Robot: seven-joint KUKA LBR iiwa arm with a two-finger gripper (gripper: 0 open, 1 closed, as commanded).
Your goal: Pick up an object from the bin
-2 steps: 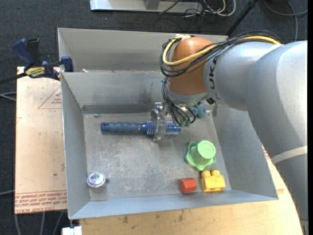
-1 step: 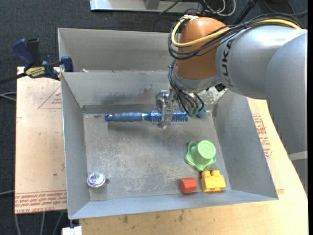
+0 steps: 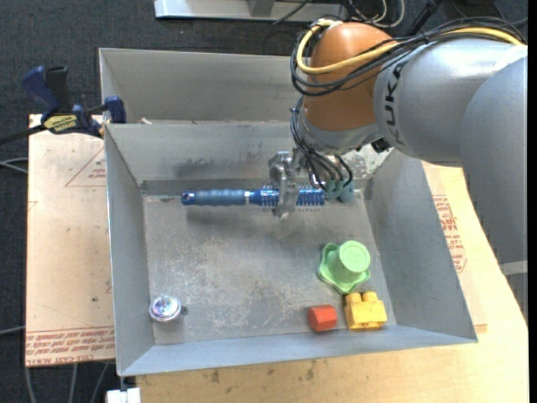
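Gripper (image 3: 285, 193) seen clamped on neck of blue plastic long-handled brush (image 3: 222, 197). Brush held level along back of grey metal bin (image 3: 126, 225), handle pointed left. Green plastic cup (image 3: 344, 264), yellow toy block (image 3: 366, 310) and red cube (image 3: 322, 317) grouped front right. Silvery round object (image 3: 165, 309) front left.

I record a green cup (image 3: 344, 264) beside a yellow block (image 3: 366, 310), a red block (image 3: 322, 317) adjoining, a shiny ball (image 3: 164, 309) well apart.
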